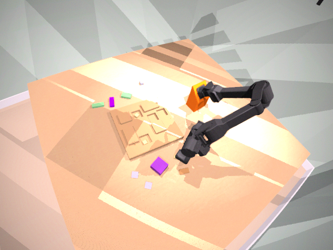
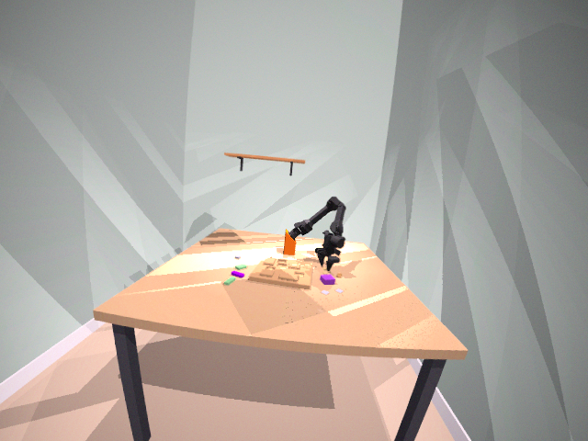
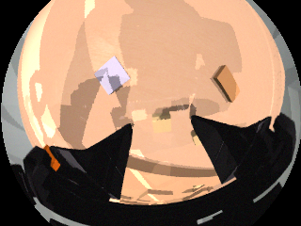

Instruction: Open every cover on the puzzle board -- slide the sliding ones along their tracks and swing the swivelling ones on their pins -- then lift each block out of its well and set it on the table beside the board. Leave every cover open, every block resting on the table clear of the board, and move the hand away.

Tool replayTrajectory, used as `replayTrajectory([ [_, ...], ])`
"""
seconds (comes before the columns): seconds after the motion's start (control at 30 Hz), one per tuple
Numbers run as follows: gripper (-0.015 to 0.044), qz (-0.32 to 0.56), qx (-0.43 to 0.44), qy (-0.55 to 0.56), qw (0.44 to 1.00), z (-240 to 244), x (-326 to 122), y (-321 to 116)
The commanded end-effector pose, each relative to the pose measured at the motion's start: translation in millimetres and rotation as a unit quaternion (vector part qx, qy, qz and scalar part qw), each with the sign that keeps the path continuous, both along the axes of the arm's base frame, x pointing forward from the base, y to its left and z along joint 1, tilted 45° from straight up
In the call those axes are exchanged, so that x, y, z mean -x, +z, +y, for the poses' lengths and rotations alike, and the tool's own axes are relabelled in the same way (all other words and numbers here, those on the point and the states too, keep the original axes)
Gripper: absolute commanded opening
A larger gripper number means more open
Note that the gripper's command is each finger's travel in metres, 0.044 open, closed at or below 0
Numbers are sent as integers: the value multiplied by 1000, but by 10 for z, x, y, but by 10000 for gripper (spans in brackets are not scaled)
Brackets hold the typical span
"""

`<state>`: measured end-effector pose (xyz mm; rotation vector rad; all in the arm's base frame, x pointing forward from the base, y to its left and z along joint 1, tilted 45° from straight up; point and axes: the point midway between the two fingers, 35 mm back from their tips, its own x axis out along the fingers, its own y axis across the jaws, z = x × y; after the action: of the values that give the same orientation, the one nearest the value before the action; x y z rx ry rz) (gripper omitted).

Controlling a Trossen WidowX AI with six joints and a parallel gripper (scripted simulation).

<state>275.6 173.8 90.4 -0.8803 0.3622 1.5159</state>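
Low over the counter (image 1: pixel 188 210) (image 2: pixel 280 308) (image 3: pixel 165 38), leans with the hand (image 1: pixel 181 158) (image 2: pixel 326 266) (image 3: pixel 162 123) spread wide, above a small tan block (image 3: pixel 162 125). Just beside, shows the puzzle board (image 1: pixel 161 140) (image 2: pixel 285 280) lying flat, with a pale piece (image 1: pixel 137 114) and a second pale piece (image 1: pixel 145 141) in separate wells. Near the board, also shows a chunky purple block (image 1: pixel 159 165) (image 2: pixel 327 279) and a brown block (image 1: pixel 184 171) (image 2: pixel 339 275) (image 3: pixel 227 84), both resting on the counter, apart from each other

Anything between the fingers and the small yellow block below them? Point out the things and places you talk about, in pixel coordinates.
Nothing visible. In the wrist view, the gap between the open fingers (image 1: pixel 182 157) (image 2: pixel 331 262) shows the yellow block (image 3: pixel 162 125) unobstructed. The brown tile (image 1: pixel 184 171) (image 2: pixel 339 275) (image 3: pixel 228 84) lies off to one side.
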Motion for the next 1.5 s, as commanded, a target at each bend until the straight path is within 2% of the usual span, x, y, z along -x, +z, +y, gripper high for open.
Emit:
replayTrajectory([
  [0.0, 440, 0, 0, 0, 1000, -16, -2, 16],
  [0.83, 440, 3, 4, -1, 1000, -543, 63, 527],
  [1.37, 20, 56, 14, -61, 996, -869, -472, 315],
  [1.4, 0, 59, 14, -64, 996, -896, -514, 296],
  [1.47, 0, 65, 13, -70, 995, -951, -596, 254],
])
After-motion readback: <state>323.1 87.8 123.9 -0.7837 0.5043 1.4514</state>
